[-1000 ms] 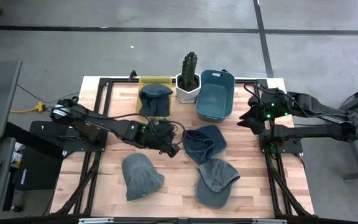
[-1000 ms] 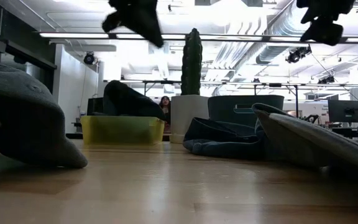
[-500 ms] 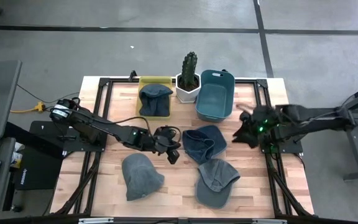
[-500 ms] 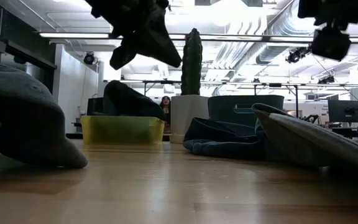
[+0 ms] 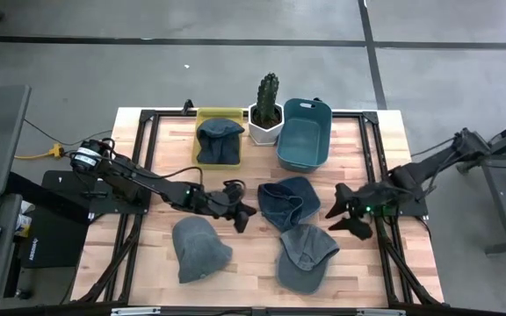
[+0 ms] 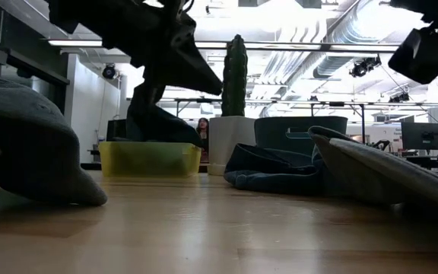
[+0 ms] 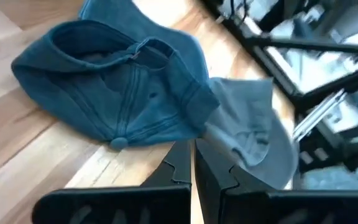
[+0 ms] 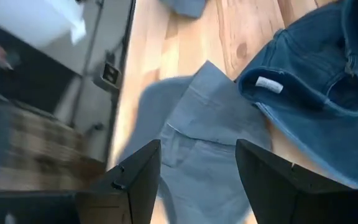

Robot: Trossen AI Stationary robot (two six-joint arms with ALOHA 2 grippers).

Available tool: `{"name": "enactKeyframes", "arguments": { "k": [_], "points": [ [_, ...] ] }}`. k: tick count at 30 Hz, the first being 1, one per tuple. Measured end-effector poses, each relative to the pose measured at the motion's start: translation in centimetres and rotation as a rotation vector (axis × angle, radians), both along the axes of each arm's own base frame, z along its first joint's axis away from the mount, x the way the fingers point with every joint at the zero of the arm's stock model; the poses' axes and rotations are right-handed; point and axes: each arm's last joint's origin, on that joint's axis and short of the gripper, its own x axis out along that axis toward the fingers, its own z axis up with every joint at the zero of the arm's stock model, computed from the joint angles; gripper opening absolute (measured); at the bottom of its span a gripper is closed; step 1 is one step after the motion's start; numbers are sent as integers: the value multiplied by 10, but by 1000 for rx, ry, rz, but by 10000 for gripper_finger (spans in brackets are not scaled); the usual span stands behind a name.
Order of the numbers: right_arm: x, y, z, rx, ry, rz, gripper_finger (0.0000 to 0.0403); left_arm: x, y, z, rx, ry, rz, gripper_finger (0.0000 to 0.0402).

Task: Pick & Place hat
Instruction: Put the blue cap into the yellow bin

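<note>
A dark blue cap (image 5: 288, 202) lies mid-table with its hollow side up, and its near edge overlaps a grey cap (image 5: 306, 256). A grey beanie (image 5: 200, 249) lies flat at the near left. Another dark hat (image 5: 220, 140) sits in the yellow bin (image 5: 202, 115). My left gripper (image 5: 241, 216) hovers shut and empty just left of the blue cap (image 7: 117, 93). My right gripper (image 5: 344, 218) hovers open and empty to the right of both caps. Its fingers (image 8: 135, 174) frame the grey cap (image 8: 197, 155) from above without touching it.
A teal bin (image 5: 304, 132) and a potted cactus (image 5: 267, 105) stand at the far edge beside the yellow bin. Black frame rails (image 5: 385, 237) run along the table's left and right sides. Bare wood shows between the beanie and the caps.
My left gripper has sunk toward the table beside the blue cap, tipping and rolling, and has stayed shut. My right gripper has swung toward the near edge and down, from beside the teal bin to beside the two caps, and has stayed open. No hat has moved.
</note>
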Motion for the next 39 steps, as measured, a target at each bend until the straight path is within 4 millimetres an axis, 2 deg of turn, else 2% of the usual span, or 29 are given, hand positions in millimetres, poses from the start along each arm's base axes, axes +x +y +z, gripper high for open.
{"name": "enactKeyframes", "arguments": {
  "k": [8, 13, 16, 21, 25, 30, 39],
  "points": [
    [11, 25, -28, -415, 15, 148, 202, 3, 0, -2, -65, -64, 19, 0],
    [15, 30, -44, -625, 58, 139, 202, 5, 1, -5, -139, -54, 37, 0],
    [18, 30, -51, -715, 87, 151, 202, 10, 1, -17, -151, -38, 49, 0],
    [24, 33, -65, -833, 136, 212, 202, 19, 2, -22, -231, -99, 64, 0],
    [29, 33, -76, -937, 169, 174, 202, 24, 4, -38, -244, -85, 83, 0],
    [37, 32, -86, -985, 186, 130, 202, 26, 4, -34, -266, -111, 76, 0],
    [53, 32, -105, -1006, 209, 177, 202, 26, 4, -34, -268, -119, 78, 0]
  ]
}}
